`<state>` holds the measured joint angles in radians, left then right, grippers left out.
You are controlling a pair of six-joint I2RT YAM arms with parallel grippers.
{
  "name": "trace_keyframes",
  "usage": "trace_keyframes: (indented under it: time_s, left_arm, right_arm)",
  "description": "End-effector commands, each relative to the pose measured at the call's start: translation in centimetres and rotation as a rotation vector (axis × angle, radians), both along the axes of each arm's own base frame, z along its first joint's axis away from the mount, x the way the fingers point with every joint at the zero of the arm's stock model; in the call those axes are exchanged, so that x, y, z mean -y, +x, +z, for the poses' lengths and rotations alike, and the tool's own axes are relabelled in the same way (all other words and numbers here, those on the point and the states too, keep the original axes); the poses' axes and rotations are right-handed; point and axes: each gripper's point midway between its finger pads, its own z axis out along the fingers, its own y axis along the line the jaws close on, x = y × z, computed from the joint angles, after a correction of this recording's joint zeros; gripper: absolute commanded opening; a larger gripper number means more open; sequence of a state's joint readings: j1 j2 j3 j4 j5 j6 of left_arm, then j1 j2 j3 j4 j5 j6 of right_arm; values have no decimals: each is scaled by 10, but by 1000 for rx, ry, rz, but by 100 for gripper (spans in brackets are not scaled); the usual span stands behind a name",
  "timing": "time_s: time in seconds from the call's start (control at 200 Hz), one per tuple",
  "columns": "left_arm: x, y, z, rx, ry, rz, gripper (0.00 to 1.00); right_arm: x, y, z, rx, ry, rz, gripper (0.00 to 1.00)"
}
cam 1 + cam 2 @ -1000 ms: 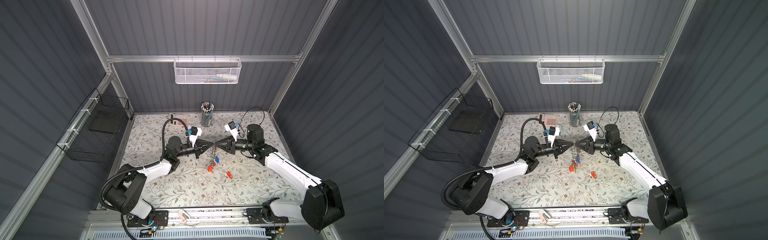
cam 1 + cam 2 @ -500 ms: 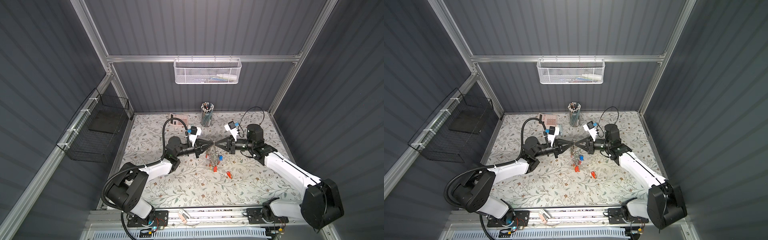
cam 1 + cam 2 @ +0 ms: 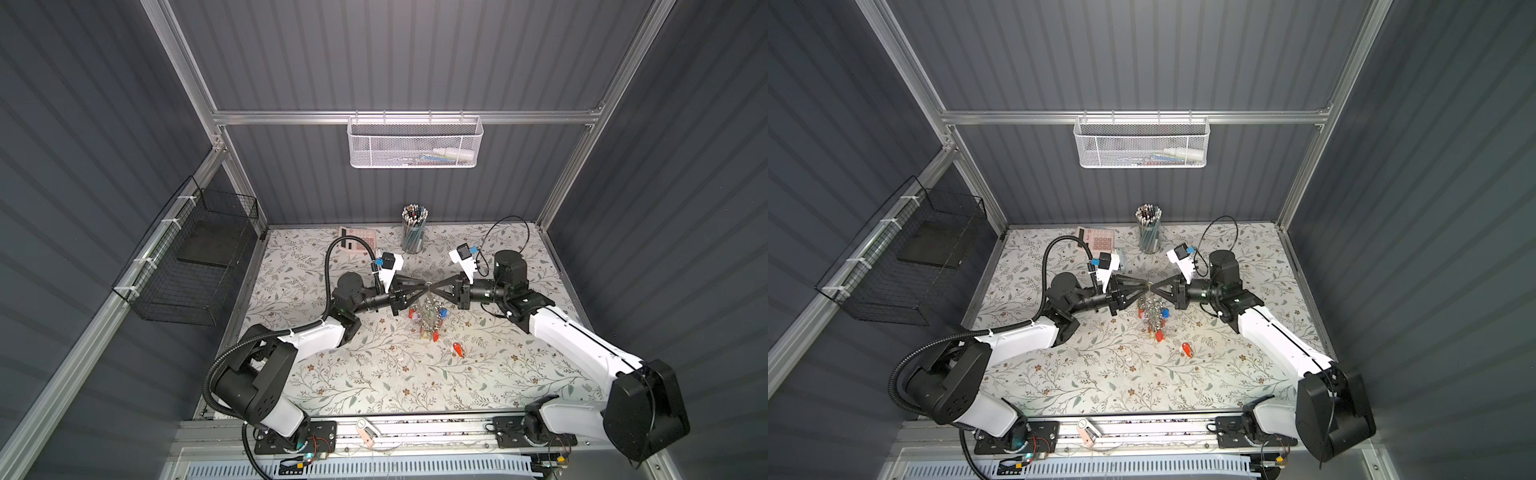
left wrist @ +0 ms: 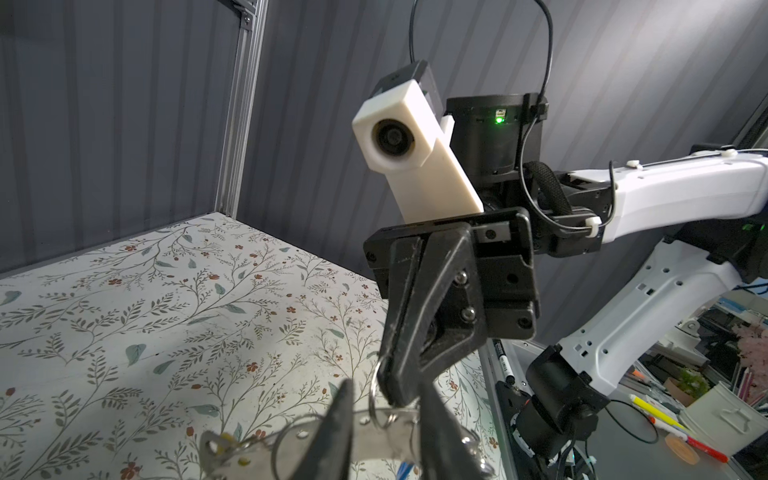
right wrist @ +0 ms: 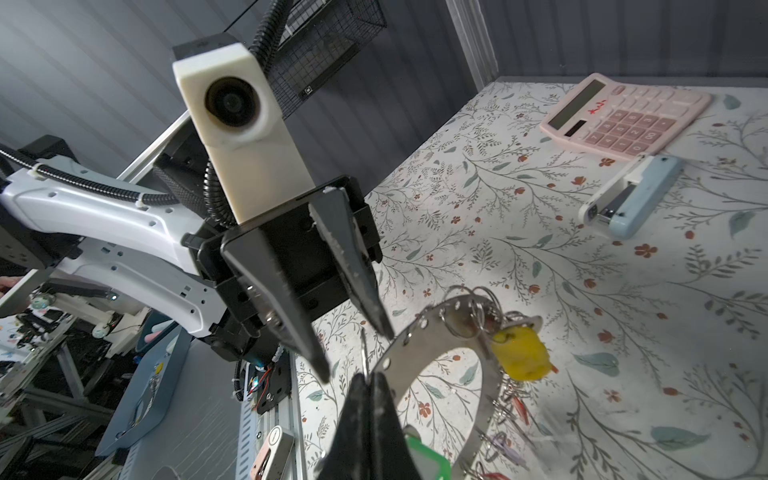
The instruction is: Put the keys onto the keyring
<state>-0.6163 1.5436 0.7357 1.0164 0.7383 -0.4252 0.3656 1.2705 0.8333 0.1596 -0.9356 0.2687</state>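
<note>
Floral table (image 3: 374,374): work goes on in mid-air above centre. From 9 o'clock, left gripper (image 5: 356,353) has jaws part-open astride rim and grips nothing, likely freeing itself to fetch next key. From 3 o'clock, right gripper (image 4: 399,392) pinches tight on keyring (image 5: 415,330) and carries it alone. Keys (image 3: 428,318) dangle beneath. Red-tagged key (image 3: 458,349) lies loose on table, 4 o'clock of bunch. Second ago, left jaws were closed too.
</note>
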Motion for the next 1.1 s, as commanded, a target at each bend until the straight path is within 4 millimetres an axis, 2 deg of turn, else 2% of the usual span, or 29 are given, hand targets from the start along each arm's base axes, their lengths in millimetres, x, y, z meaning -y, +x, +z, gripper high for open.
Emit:
trace_keyframes:
  time_s: [0.0,0.18,0.28,0.56,0.665,0.775,0.88,1.096]
  left_arm:
    - [-3,1,23,47,-8,35,49]
    - [-25,-2,28,33,-3,125,77]
    - [-40,-5,28,32,7,198,99]
    - [-77,3,0,-77,238,414,100]
    - [-88,3,0,-79,246,468,100]
    - [-90,1,0,-95,247,477,100]
    - [-89,2,-8,-116,267,472,99]
    - [-81,10,-31,-140,321,448,89]
  right_arm:
    - [5,4,19,123,12,-59,0]
    - [8,9,17,197,-12,-89,0]
    - [8,11,12,237,-39,-101,0]
    - [0,18,-6,377,-131,-154,0]
    - [-2,20,-12,398,-150,-155,0]
    - [-5,20,-16,429,-171,-154,0]
    - [-7,19,-21,460,-188,-150,0]
    - [-14,10,-34,553,-189,-107,0]
